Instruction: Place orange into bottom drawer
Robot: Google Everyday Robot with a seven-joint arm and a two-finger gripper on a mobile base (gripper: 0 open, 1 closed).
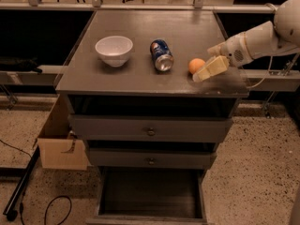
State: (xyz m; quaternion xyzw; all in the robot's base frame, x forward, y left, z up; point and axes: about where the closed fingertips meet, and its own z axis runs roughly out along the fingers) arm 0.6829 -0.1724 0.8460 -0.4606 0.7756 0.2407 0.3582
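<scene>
The orange (195, 65) sits on the grey cabinet top (140, 78), right of a blue soda can (161, 55) lying on its side. My gripper (206, 71) reaches in from the right on a white arm, low over the cabinet top, its pale fingers right beside the orange on its right side. The bottom drawer (149, 195) is pulled out below, with a dark bare inside.
A white bowl (114, 49) stands at the left of the cabinet top. Two upper grey drawers (150, 131) with round knobs are shut. A cardboard box (58, 142) stands on the floor at the left, with a black cable beside it.
</scene>
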